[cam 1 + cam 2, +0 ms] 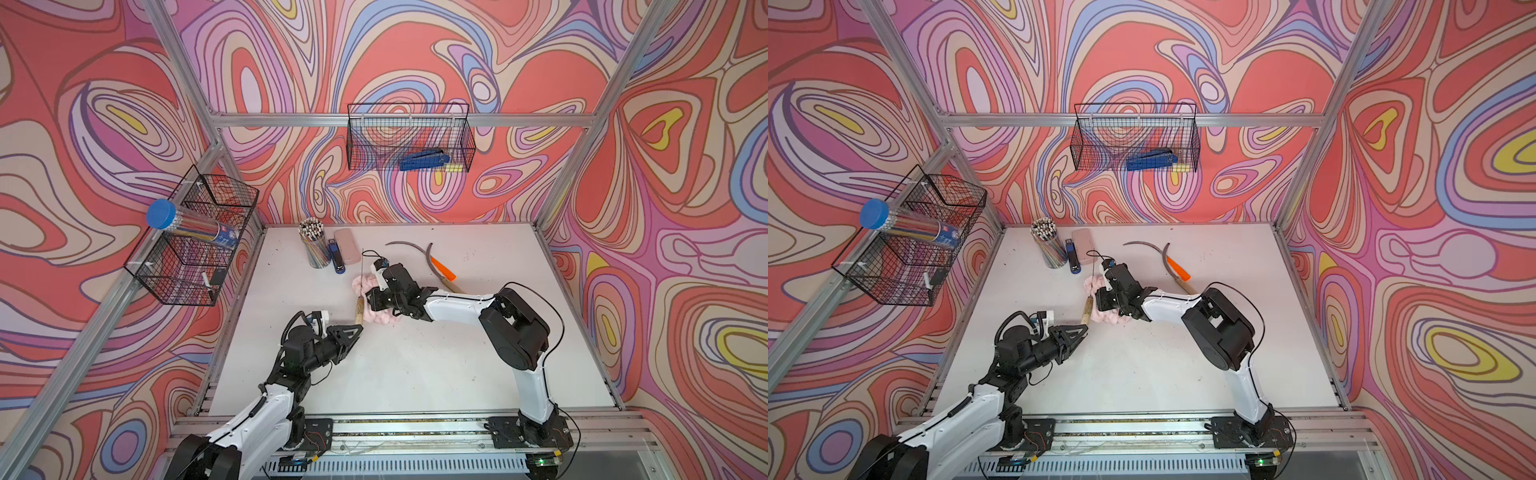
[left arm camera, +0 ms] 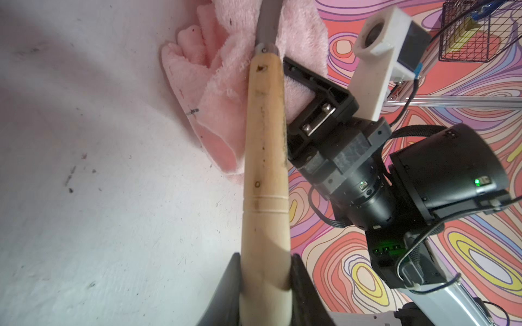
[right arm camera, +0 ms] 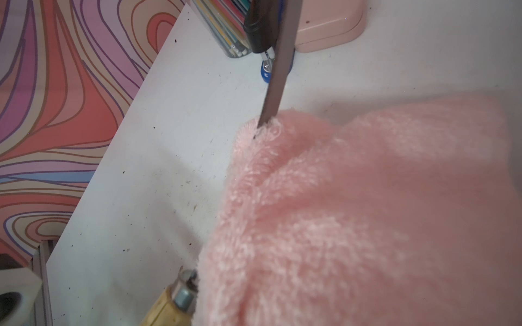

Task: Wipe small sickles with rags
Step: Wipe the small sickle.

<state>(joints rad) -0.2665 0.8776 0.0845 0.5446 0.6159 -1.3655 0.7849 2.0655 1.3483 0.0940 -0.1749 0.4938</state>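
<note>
Mid-wipe: your left jaws are clenching the small grey-bladed sickle (image 2: 265,169) by its pale wooden handle over the white desk (image 1: 415,374), right jaws pinching the fluffy pale pink rag (image 3: 339,211) round its blade; the next stroke is probably calling for a tipward slide.

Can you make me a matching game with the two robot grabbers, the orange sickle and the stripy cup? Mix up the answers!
Things:
1. left gripper
2. right gripper
3. orange-handled sickle
4. striped cup

States:
A. full of pencils
B. shut on the fluffy pink rag
C. lying on the table, not held
D. shut on a wooden sickle handle

Pairs: 1-D, 2-B, 3-C, 4-A
</note>
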